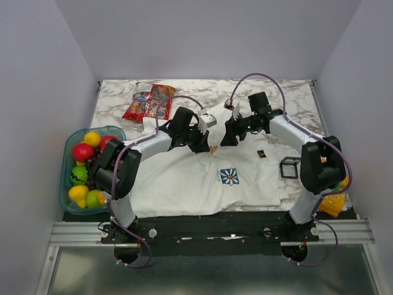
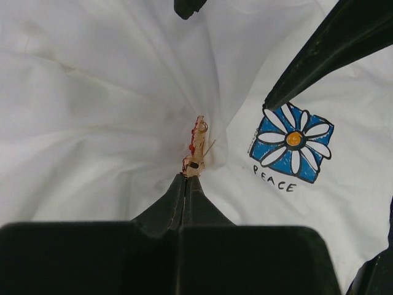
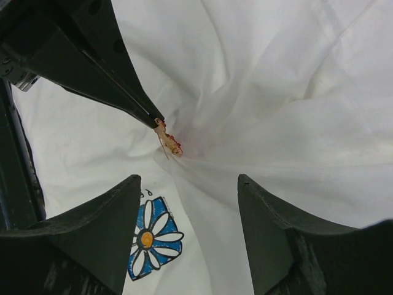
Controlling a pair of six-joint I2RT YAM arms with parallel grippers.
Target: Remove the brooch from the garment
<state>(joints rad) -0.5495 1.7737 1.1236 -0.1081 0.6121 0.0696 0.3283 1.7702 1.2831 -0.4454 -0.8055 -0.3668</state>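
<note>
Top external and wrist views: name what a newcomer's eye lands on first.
The white garment lies spread mid-table, its fabric puckering toward the tiny orange-red brooch, which the shut left gripper pinches. The right gripper hovers open beside it. Next come the blue daisy print nearby and the bright fruit in a basket at the table's left edge.

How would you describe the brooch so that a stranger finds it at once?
Find the white shirt, then its blue daisy print. In the top view, up-left of the print, the cloth bunches where the left fingers pinch. The brooch sits there: tiny, gold and red, far smaller than the daisy.
</note>
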